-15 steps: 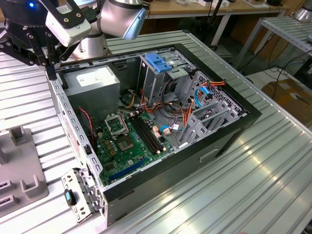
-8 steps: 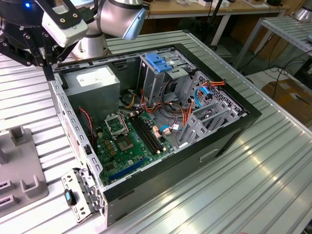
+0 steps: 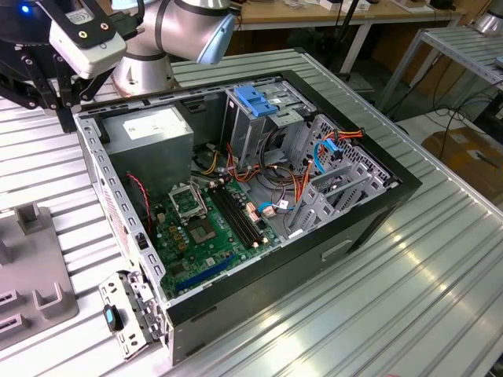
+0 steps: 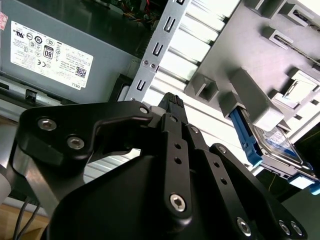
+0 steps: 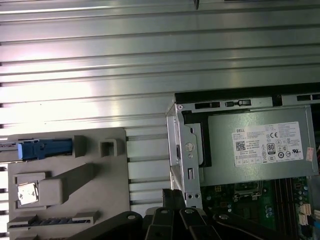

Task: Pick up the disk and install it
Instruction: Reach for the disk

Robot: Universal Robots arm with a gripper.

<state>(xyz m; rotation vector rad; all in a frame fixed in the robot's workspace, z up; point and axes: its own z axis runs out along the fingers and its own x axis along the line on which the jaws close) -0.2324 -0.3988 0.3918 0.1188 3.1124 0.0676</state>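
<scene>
The disk (image 4: 274, 146), a dark drive with blue side rails and a white-and-blue label, lies in a slot of the grey fixture (image 4: 250, 95) beside the computer case. In the first wrist view its blue rail (image 5: 45, 149) sticks out at the edge of the fixture (image 5: 100, 190). My gripper (image 3: 59, 106) hangs above the ribbed table near the case corner by the power supply, well apart from the disk. Its black linkage (image 4: 172, 102) holds nothing that I can see. The metal drive cage with the blue latch (image 3: 255, 100) stands inside the open case.
The open computer case (image 3: 377, 212) lies on its side on the ribbed metal table (image 3: 409, 298), with the motherboard (image 3: 208, 228), loose cables and the grey power-supply box (image 3: 149, 129) inside. The grey fixture (image 3: 31, 267) sits at the exterior view's left. A small bracket (image 3: 126, 310) lies by the case's near corner.
</scene>
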